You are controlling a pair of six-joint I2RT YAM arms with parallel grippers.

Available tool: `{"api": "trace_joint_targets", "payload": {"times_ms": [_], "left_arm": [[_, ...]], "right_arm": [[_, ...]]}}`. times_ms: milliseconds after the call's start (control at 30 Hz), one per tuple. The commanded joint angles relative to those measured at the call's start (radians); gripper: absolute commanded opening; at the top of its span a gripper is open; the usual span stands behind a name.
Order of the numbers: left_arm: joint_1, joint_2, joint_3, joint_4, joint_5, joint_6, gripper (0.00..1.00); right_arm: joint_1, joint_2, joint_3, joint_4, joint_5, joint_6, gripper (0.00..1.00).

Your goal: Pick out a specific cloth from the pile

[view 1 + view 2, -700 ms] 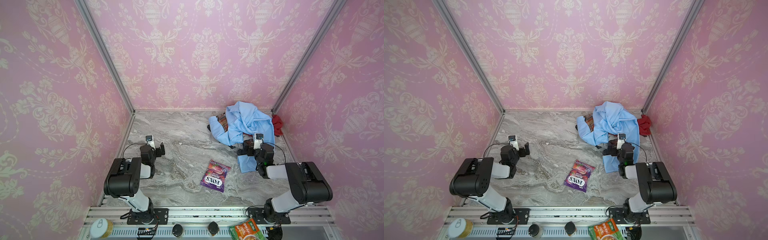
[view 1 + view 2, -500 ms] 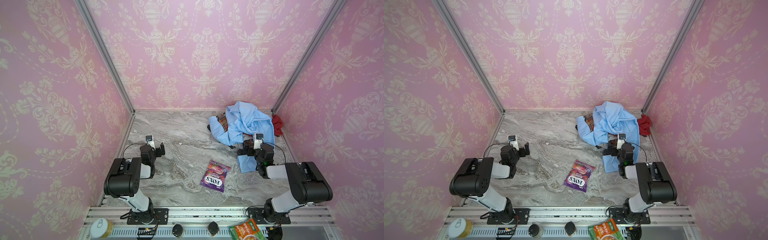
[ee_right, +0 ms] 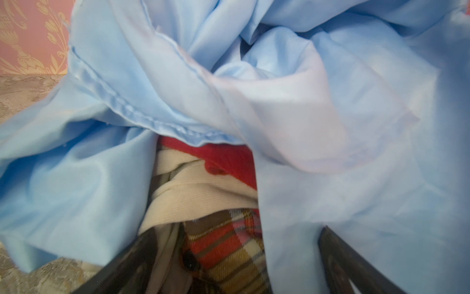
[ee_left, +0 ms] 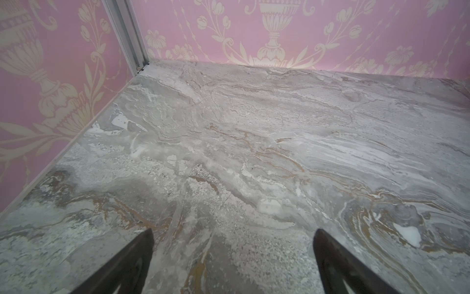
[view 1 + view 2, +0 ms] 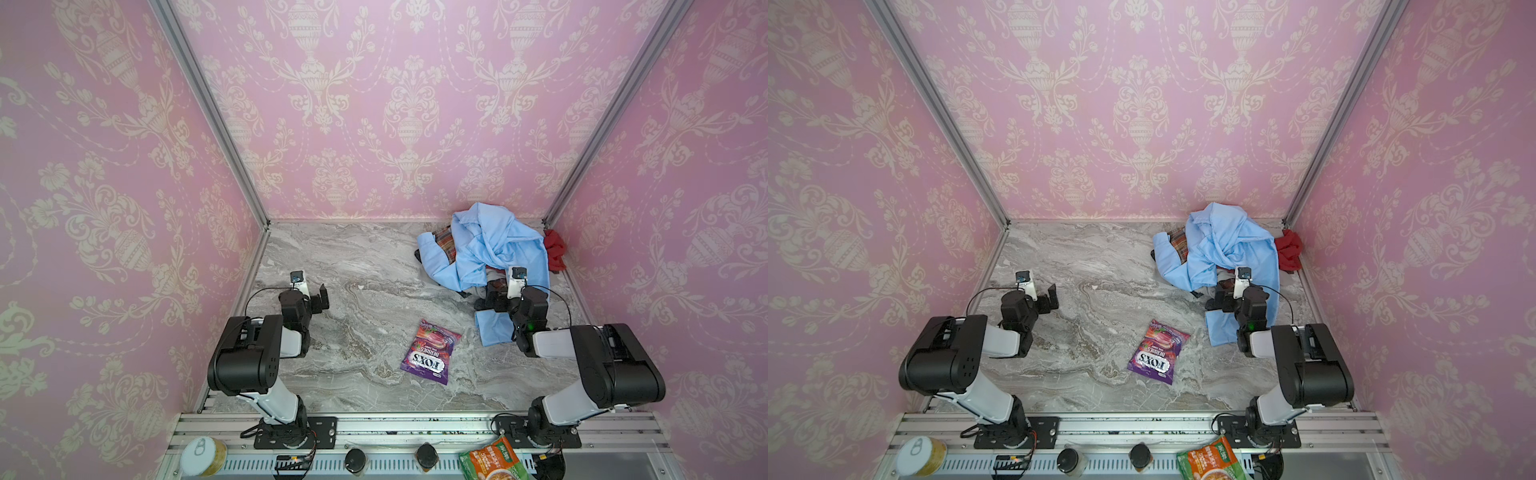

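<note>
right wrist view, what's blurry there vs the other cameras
Right wrist view: the light blue shirt is soft near the lens, the plaid cloth blurred but readable, the fingers smeared. Left wrist view: the table is sharp, fingers blurred. In both top views the pile is crisp, evenly lit.

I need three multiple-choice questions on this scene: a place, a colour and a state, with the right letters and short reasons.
1. The candy bag lies: A on the pile; B on the bare table, apart from it; C at the back wall.
2. The shirt covering the pile is: A light blue; B grey; C green.
3. The right gripper is: A shut; B open; C unseen.
B: it lies flat on marble. A: it is pale blue in both top views. B: its jaws stand apart, with the plaid cloth seen between them.
</note>
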Motion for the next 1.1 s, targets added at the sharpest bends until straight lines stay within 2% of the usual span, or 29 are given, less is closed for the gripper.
{"api": "trace_joint_targets", "payload": {"times_ms": [0,433,600,867,1067], "left_arm": [[-0.004,0.001,-0.016,0.045,-0.067,-0.005,0.99],[-0.012,0.002,-0.01,0.034,-0.082,-0.001,0.99],[-0.012,-0.003,-0.005,0.017,-0.063,0.01,0.99],[-0.012,-0.124,0.06,-0.212,-0.096,-0.001,0.99],[-0.011,-0.206,0.182,-0.475,-0.148,-0.036,0.99]], "right_arm": [[-0.007,0.001,0.006,0.0,-0.023,0.02,1.0],[-0.005,0.001,0.007,0.0,-0.016,0.018,1.0],[0.0,-0.032,0.0,-0.014,0.027,0.026,1.0],[0.028,-0.111,-0.054,0.015,0.127,0.021,1.0],[0.052,-0.226,-0.056,-0.089,0.229,0.034,1.0]]}}
